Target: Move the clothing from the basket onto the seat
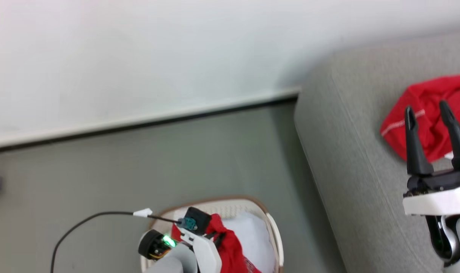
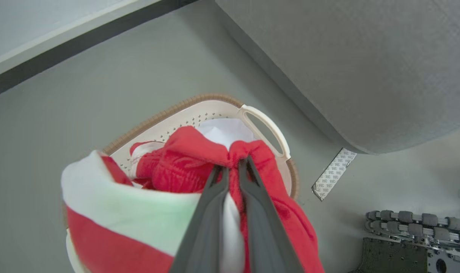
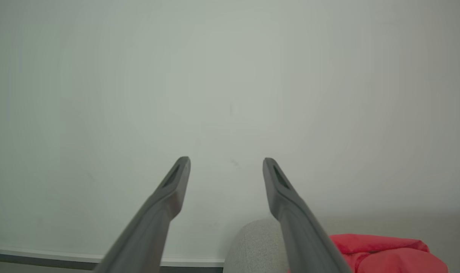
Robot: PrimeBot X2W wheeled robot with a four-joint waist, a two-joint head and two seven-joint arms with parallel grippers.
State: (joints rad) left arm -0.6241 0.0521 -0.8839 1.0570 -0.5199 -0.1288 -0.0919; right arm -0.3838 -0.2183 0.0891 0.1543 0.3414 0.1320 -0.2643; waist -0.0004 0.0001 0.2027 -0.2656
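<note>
The left gripper (image 2: 233, 163) is seen with its fingers pressed nearly together, and a bunch of red fabric is pinched between the tips. The garment (image 2: 184, 163) so held is gathered into folds at the grip. A red fold is draped down the right of the fingers, and a broad white band with red below it is spread at the lower left of the left wrist view, close to the camera. Under the garment the basket (image 2: 199, 103) is found, its tan rim and one cream handle being shown past the fabric. A white cloth (image 2: 226, 131) is seen inside the basket, against its far wall. In the head view the garment is hung from the gripper over the basket's opening; whether its lower end is touching what is in the basket cannot be told. The basket is set on the floor (image 2: 63, 113), near the sofa (image 2: 347, 64) but apart from it. A strip of patterned tape (image 2: 334, 173) is stuck to the floor just beside the sofa's corner.

The right gripper (image 1: 426, 107) is held with its fingers spread wide, and nothing is caught between them. It is held over the sofa, its fingers pointed toward the wall (image 1: 138, 57). A second garment (image 1: 427, 93), red with a white stitched hem, is seen crumpled on the seat, beyond the fingers in the head view. A black cable (image 1: 85, 222) is led in from the side to the left wrist.
</note>
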